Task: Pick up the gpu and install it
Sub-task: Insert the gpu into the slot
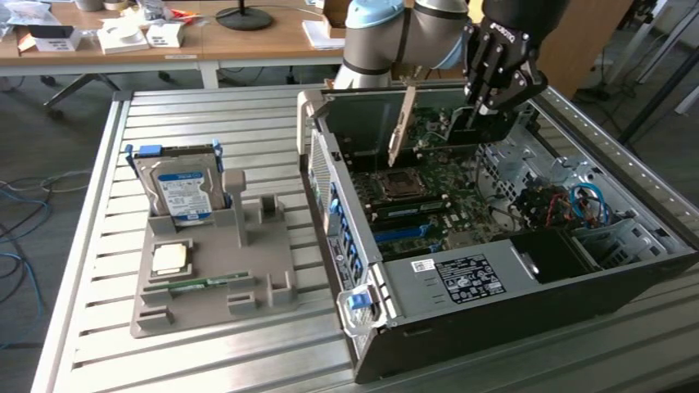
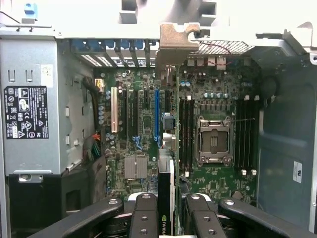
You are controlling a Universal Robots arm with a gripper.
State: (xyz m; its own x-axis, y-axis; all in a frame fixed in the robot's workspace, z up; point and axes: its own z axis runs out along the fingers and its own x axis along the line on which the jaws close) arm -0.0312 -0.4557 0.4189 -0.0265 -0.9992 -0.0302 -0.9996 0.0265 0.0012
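Tabletop (image 1: pixel 273 360) of ribbed, pale metal slats carries an open desktop computer case (image 1: pixel 437 344), lying on its side, dark outside and bare grey steel inside. Directly below the gripper (image 1: pixel 479 119) lies the green motherboard (image 2: pixel 133 139), dense with small parts, its square metal processor socket (image 2: pixel 214 141) just to one side of the fingers. Well away from the gripper, outside the case, sits a grey moulded plastic tray (image 1: pixel 262 270). It holds an upright silver hard drive (image 1: pixel 183 190) with a blue label, and a narrow green memory stick (image 1: pixel 196 284) lying flat.

The black, jointed gripper is clenched on the gpu (image 2: pixel 166 193), a thin, dark card seen edge-on between the fingers (image 2: pixel 143 213) in the wrist view. A green logo shows on the card near the grip. The card hangs from the gripper above the motherboard, and its silvery metal bracket (image 1: pixel 404 123) reaches towards the case's rear wall, at the end of the card away from the gripper.

Picking up looks finished: the card is off the tray and above the motherboard. It hangs over the row of expansion slots, just beside a long blue slot (image 2: pixel 156 114). Its lower edge is not yet in a slot. Judged from this, the installing is under way, with the card not let go.
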